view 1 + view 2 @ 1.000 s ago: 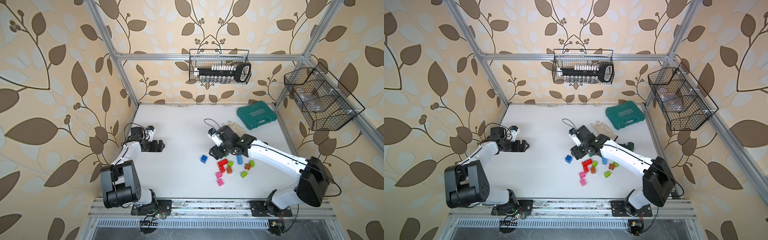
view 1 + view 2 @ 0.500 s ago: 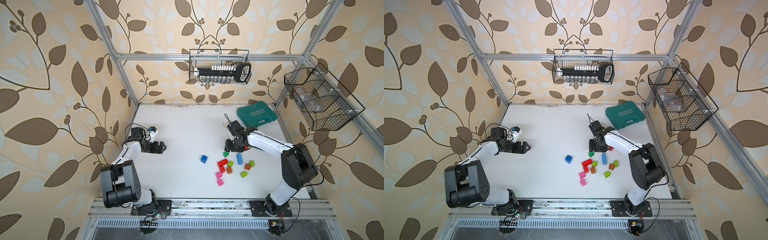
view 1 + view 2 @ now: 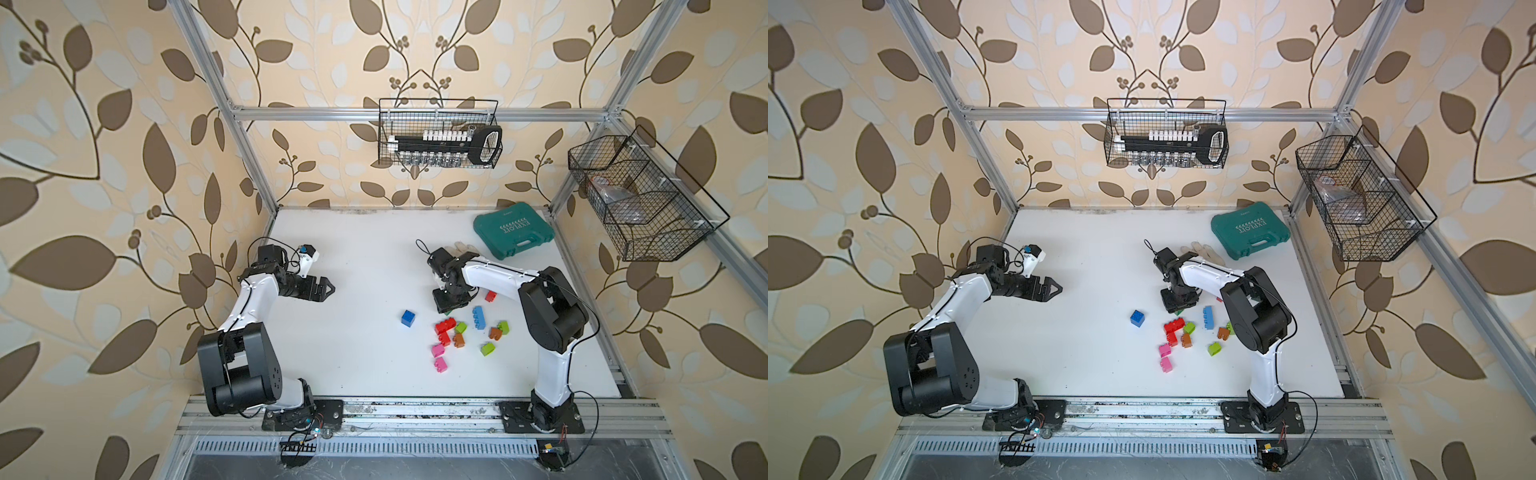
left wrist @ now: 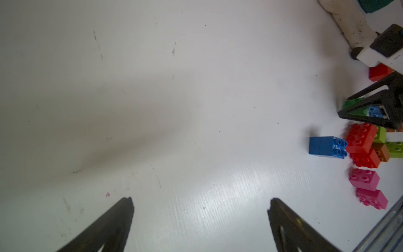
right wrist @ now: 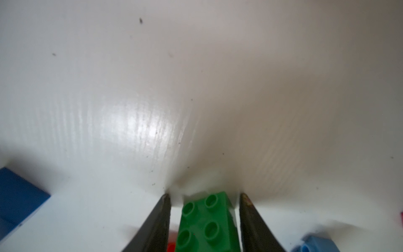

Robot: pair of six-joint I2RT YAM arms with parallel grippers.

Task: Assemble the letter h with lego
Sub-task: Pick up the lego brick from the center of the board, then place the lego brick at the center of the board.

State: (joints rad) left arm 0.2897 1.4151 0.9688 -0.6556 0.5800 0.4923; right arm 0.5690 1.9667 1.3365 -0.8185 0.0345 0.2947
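One green brick (image 5: pixel 205 224) inside narrowly open right end effector (image 5: pixel 204 195); left end effector (image 4: pixel 200 199) wide open, empty.

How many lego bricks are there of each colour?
Red bricks: 3
Lime bricks: 3
Pink bricks: 2
Orange bricks: 2
Dark blue brick: 1
Light blue brick: 1
Green brick: 1
Total: 13

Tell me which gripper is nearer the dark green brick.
Right. The right gripper straddles the dark green brick, one finger on each side of it. The left gripper hangs open far across the table, beyond the blue brick.
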